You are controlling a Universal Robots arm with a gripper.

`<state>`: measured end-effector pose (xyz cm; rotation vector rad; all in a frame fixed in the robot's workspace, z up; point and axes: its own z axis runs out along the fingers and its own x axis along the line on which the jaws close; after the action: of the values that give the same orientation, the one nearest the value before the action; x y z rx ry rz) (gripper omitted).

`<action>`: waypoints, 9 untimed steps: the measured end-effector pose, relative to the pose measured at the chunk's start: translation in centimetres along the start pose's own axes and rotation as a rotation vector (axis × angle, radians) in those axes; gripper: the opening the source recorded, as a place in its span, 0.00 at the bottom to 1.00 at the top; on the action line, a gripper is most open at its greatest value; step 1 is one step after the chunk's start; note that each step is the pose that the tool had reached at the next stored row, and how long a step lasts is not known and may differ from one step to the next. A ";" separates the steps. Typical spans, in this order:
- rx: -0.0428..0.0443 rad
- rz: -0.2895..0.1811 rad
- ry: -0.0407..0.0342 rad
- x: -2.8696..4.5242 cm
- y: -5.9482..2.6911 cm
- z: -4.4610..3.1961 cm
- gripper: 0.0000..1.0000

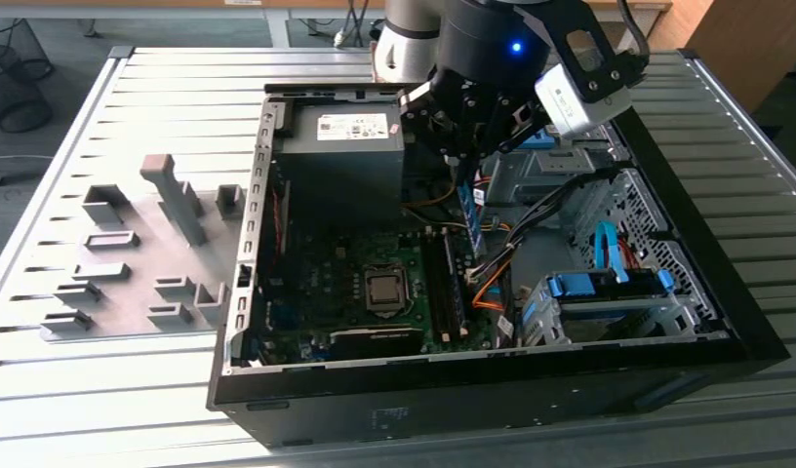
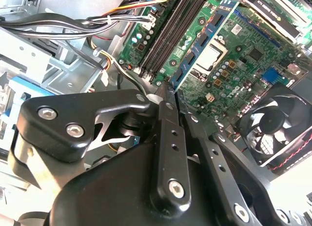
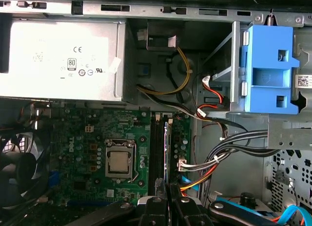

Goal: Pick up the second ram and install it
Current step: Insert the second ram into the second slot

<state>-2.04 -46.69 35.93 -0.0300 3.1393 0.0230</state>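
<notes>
My gripper (image 1: 460,174) hangs inside the open computer case (image 1: 502,390), shut on the second ram (image 1: 471,213), a narrow blue stick with black chips. The stick stands on edge and points down toward the motherboard (image 1: 333,283). In the second wrist view the black fingers (image 2: 168,133) clamp one end of the ram (image 2: 202,40), which stretches out beside the long black memory slots (image 2: 165,35). In the first wrist view the gripper (image 3: 167,199) shows the ram edge-on as a thin blue line (image 3: 166,133) beside the slots (image 3: 157,148).
The power supply (image 1: 339,146) fills the case's far left corner. A bundle of orange and black cables (image 1: 496,268) runs close beside the slots. A drive cage with blue clips (image 1: 607,288) stands at the exterior view's right. The processor socket (image 1: 385,290) and a fan (image 2: 273,123) are nearby. Grey fixtures (image 1: 125,263) sit outside the case.
</notes>
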 end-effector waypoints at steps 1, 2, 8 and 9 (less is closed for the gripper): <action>0.0000 0.000 0.0000 0.00 0.00 0.00 0.14; 0.0000 0.000 0.0000 0.00 0.00 0.00 0.14; 0.0000 0.000 0.0000 0.00 0.00 0.01 0.14; 0.0000 0.000 0.0000 0.00 0.00 0.01 0.14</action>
<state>-2.04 -46.69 35.92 -0.0299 3.1393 0.0231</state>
